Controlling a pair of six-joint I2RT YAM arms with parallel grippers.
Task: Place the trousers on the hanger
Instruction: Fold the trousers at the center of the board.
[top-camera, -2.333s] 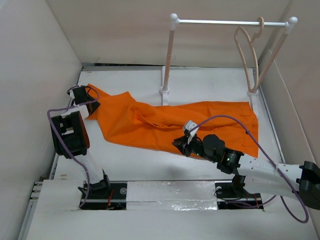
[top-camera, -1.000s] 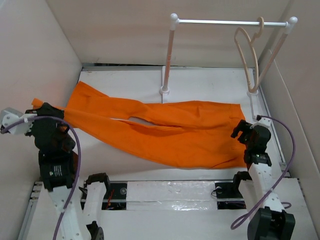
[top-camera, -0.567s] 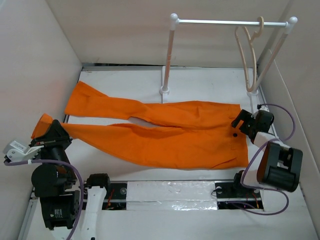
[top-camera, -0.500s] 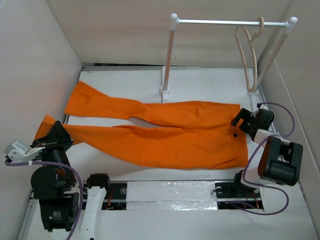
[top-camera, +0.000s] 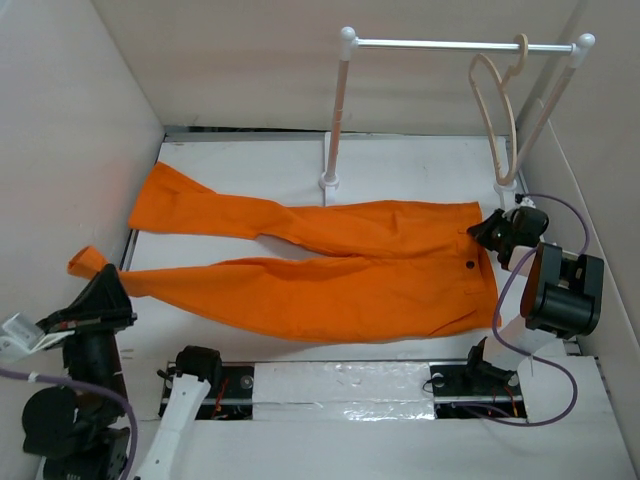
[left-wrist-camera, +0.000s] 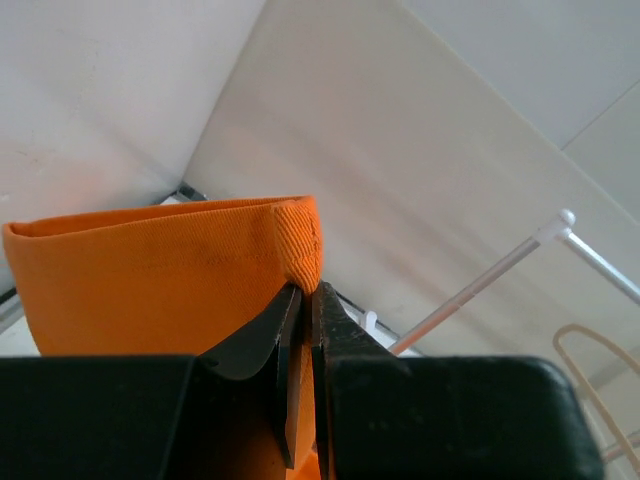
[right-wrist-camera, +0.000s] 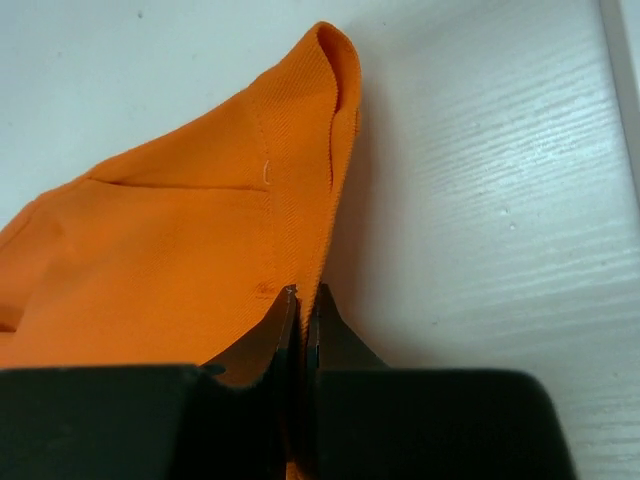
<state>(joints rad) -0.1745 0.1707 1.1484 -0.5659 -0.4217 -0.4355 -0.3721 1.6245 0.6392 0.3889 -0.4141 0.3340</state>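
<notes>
The orange trousers (top-camera: 320, 270) lie spread across the table, legs to the left, waist with a dark button (top-camera: 468, 264) to the right. My left gripper (top-camera: 103, 278) is shut on the hem of the near leg and holds it lifted at the left edge; the hem shows at the lower left of the left wrist view (left-wrist-camera: 160, 280). My right gripper (top-camera: 487, 232) is shut on the waistband's far corner, seen as an orange fold in the right wrist view (right-wrist-camera: 300, 200). The beige hanger (top-camera: 497, 100) hangs by its hook on the rod at the back right, apart from the trousers.
A white rack with a metal rod (top-camera: 450, 44) stands at the back on two posts (top-camera: 334, 110), its feet on the white table (top-camera: 400, 165). White walls enclose the table on the left, back and right. Purple cables loop by both arms.
The trousers were crumpled and are now pulled out flat. My left gripper drew the near leg's hem left and toward the front; my right gripper shifted the waist corner toward the back right.
</notes>
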